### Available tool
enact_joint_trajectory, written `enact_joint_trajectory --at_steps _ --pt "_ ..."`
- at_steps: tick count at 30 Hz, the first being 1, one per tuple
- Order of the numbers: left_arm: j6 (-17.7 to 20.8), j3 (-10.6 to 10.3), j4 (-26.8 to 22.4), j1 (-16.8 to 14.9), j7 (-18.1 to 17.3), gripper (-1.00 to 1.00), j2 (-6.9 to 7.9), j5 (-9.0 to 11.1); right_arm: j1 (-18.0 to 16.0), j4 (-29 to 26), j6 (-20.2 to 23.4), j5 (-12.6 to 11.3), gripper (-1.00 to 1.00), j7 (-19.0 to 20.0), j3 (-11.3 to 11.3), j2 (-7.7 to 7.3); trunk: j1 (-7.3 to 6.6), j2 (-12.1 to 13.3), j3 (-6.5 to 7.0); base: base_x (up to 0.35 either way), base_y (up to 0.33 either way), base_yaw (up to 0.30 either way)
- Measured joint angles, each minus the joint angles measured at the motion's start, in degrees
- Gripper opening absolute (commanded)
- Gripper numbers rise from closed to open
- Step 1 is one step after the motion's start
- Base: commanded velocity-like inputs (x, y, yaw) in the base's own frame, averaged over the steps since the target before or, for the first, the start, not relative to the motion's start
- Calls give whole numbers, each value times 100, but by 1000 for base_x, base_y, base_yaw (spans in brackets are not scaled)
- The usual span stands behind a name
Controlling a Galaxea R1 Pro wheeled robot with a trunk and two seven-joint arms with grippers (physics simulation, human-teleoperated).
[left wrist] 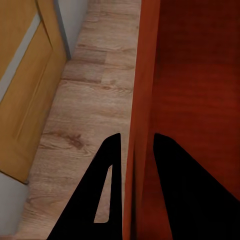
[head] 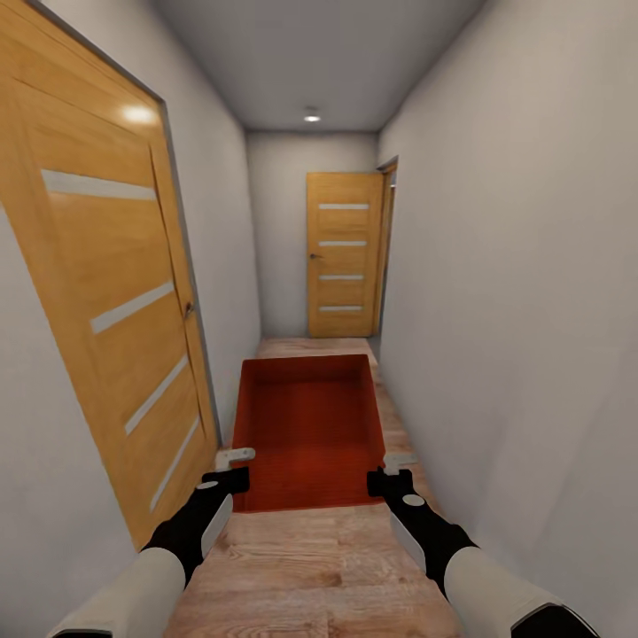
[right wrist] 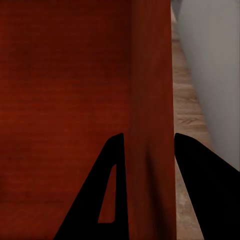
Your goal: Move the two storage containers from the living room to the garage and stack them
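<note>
A narrow corridor runs ahead, its wood-plank floor (head: 310, 567) light and its walls plain white. Along the left wall (head: 221, 230) stands a wooden panel door (head: 106, 292) with pale horizontal strips, shut, seen at a steep angle.

The left gripper (head: 235, 468) reaches forward from a white and black arm. Its jaws straddle the left wall of one storage container (head: 310, 434); in the left wrist view the two dark fingers (left wrist: 107, 200) sit one on each side of that thin orange-red wall, narrow and clamped on it, with the plank floor and the foot of the door beyond.

The container is held between both arms in front of the robot, above the planks, open side up, so the head view looks down into its red interior and flat bottom. Its long side points down the corridor.

The right gripper (head: 392, 470) grips the container's right wall in the same way: the right wrist view shows its fingers (right wrist: 112, 200) set narrowly on either side of that wall, with the white right wall (head: 514, 292) of the corridor close beside it.

At the far end of the corridor stands a second wooden door (head: 344, 255), open, under a small ceiling light (head: 311, 116).
</note>
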Motion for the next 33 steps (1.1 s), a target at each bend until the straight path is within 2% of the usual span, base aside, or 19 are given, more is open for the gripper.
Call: enact_joint_trajectory --at_steps 13,33 --pt "-1 -9 5 0 3 -100 1 6 0 7 -2 -1 -100 0 0 1 0 0 0 318 89 0" --pt "-1 -8 8 0 5 -100 0 4 -1 12 -3 -2 -100 0 1 1 0 0 0 321 3 0"
